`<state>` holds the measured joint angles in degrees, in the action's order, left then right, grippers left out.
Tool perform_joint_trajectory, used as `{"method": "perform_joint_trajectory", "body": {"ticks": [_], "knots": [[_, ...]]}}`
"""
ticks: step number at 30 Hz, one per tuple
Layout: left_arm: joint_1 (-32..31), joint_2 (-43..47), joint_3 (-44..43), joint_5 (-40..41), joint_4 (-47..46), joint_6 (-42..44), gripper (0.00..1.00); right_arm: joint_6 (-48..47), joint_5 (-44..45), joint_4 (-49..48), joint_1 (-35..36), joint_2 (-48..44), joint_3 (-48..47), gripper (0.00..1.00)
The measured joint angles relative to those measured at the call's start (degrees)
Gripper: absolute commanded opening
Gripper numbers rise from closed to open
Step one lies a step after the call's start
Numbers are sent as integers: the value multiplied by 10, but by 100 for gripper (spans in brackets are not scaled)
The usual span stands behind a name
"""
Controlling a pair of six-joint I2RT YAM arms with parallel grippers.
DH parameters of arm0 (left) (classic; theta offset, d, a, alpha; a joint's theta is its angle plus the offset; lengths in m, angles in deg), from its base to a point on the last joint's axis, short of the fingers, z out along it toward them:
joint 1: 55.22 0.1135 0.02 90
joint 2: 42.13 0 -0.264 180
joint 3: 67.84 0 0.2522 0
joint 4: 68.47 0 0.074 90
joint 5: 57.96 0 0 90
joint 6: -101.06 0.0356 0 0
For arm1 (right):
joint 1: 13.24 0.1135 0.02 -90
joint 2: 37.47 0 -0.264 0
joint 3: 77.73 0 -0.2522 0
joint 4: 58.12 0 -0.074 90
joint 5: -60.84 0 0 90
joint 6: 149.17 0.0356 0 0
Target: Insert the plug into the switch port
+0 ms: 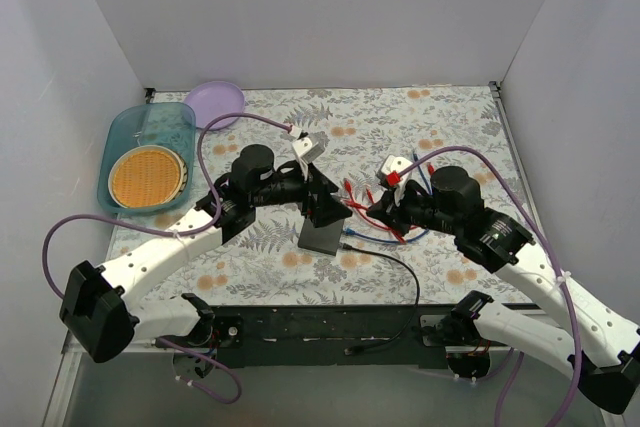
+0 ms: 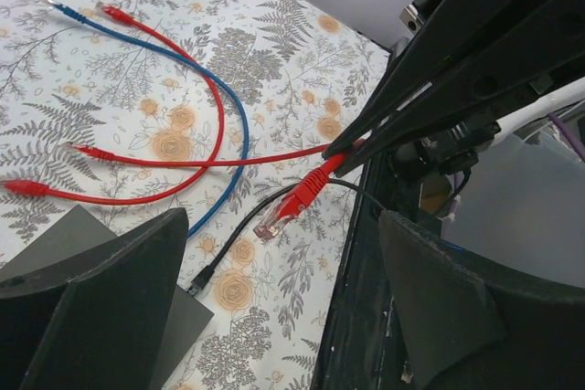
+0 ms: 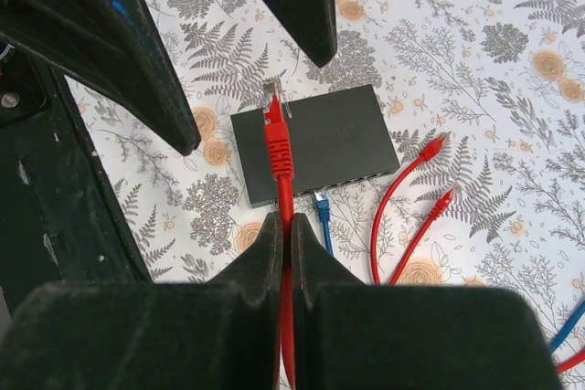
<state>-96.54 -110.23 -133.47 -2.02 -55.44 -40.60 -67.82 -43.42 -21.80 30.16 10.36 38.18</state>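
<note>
Plug [image 3: 275, 125] in right pincer [image 3: 285, 230], near switch [image 3: 343, 139]

Black switch [image 1: 322, 239] lies flat on the floral tabletop [image 1: 450, 127], centre-front. Left hand [image 1: 325, 205] over its far edge, right hand [image 1: 377, 210] just to its right. Around them, red cables [image 1: 350, 189] and a blue cable [image 1: 365, 244], strewn. Far left: teal tray [image 1: 130, 127] holding an orange woven disc [image 1: 148, 176], with a purple plate [image 1: 215, 103] behind.
</note>
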Motion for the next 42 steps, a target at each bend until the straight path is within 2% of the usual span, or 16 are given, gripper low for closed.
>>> {"method": "perform_joint_trajectory", "body": {"ticks": [7, 14, 21, 27, 34, 42], "knots": [[3, -16, 0, 4, -13, -31, 81, 5, 9, 0, 0, -10, 0, 1], [44, -75, -54, 19, 16, -145, 78, 5, 23, 0, 0, -10, 0, 1], [57, -90, -79, -47, 21, -254, 66, 5, 44, 0, 0, -12, 0, 1], [57, -108, -87, -90, 24, -294, 63, 4, 56, 0, 0, -14, 0, 1], [57, -141, -89, -96, 37, -300, 49, 4, 60, -1, 0, -15, 0, 1], [57, -144, -89, -118, 16, -312, 26, 5, 65, -3, 0, -15, 0, 1]]}}
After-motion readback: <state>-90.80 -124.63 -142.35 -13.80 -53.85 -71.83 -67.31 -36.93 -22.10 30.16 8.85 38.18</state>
